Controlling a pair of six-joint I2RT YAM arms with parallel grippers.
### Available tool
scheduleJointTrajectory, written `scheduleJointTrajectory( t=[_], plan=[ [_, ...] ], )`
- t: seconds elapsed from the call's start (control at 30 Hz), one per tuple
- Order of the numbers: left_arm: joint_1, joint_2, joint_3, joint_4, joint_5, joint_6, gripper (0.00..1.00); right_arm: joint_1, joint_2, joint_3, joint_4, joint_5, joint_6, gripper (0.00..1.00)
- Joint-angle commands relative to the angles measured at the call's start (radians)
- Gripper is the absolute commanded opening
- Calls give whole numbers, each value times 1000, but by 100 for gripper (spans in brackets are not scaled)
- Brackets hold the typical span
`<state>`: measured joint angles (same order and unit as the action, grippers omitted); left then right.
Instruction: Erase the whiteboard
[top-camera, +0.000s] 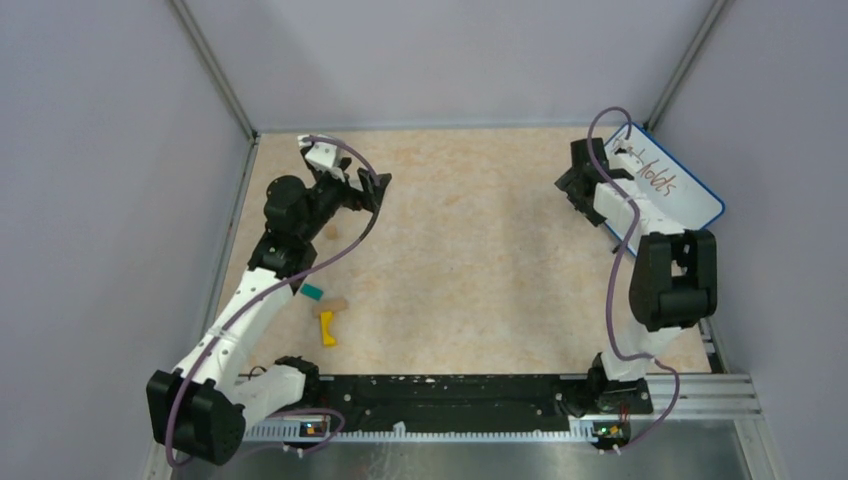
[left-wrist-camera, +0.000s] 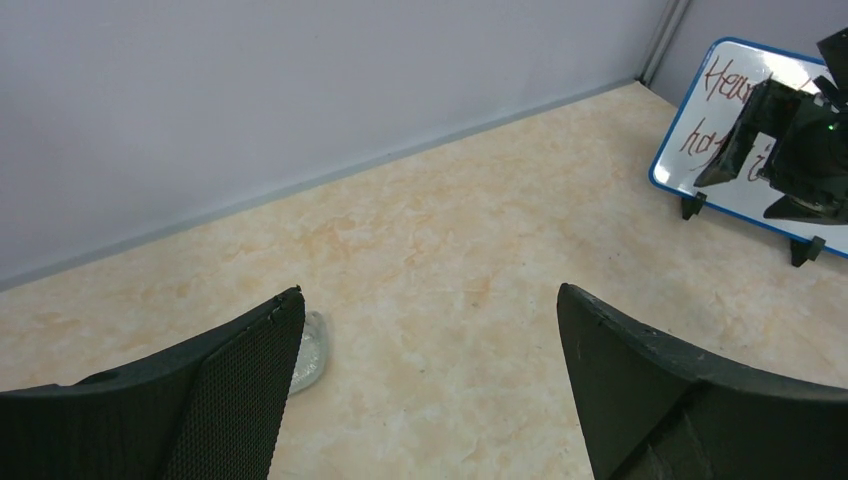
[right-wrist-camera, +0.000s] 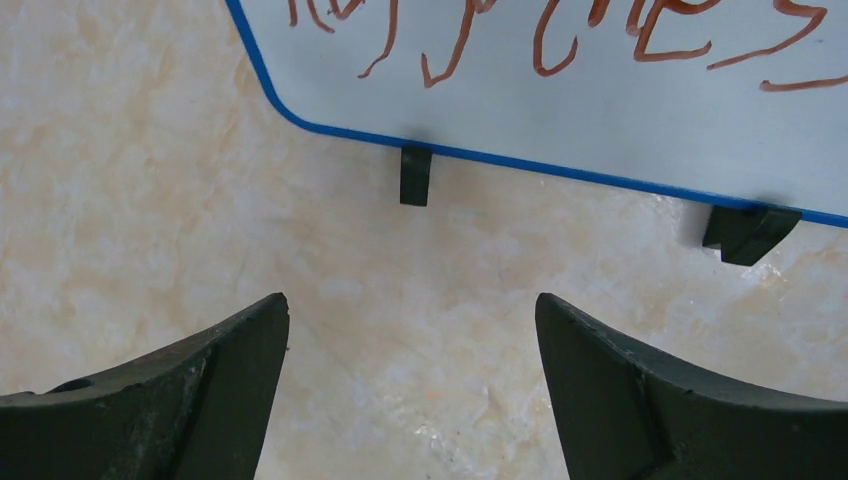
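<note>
L jaws apart, whiteboard (left-wrist-camera: 712, 100) upper right

whiteboard (top-camera: 688, 196) far right; blocks (top-camera: 326, 312) near left.

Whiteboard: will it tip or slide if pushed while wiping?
The whiteboard likely tips or skids easily: it stands on two small black feet, with nothing visibly clamping it. It looks thin and flat, so probably light yet stiff. The table looks smooth, so the feet may slide.
</note>
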<state>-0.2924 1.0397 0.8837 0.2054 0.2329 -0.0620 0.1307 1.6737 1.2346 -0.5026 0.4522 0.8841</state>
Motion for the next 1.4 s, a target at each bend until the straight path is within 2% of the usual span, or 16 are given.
scheduleJointTrajectory(
  t=[0.0, 0.17, 0.3, 0.63, 0.73, 0.93, 1.03, 1.23, 1.37],
  plan=[
    [5, 15, 39, 17, 50, -28, 99, -22, 81, 113, -26, 76, 89, 88],
    [17, 27, 49, 20, 105, -52, 99, -40, 199, 214, -51, 138, 90, 80],
    [25, 21, 35, 40, 108, -54, 99, -45, 248, 234, -30, 161, 85, 73],
    [95, 34, 23, 101, 230, -141, 99, -58, 350, 291, -38, 176, 96, 65],
    [107, 57, 31, 115, 282, -171, 99, -57, 367, 299, -37, 186, 96, 59],
    [131, 80, 27, 131, 310, -199, 99, -58, 390, 326, -50, 225, 94, 56],
    [148, 98, 34, 146, 355, -224, 99, -58, 401, 338, -64, 227, 103, 51],
    [184, 117, 27, 173, 386, -268, 99, -59, 383, 324, -69, 206, 116, 40],
    [207, 131, 26, 201, 427, -304, 99, -58, 380, 293, -46, 178, 123, 36]
  ],
)
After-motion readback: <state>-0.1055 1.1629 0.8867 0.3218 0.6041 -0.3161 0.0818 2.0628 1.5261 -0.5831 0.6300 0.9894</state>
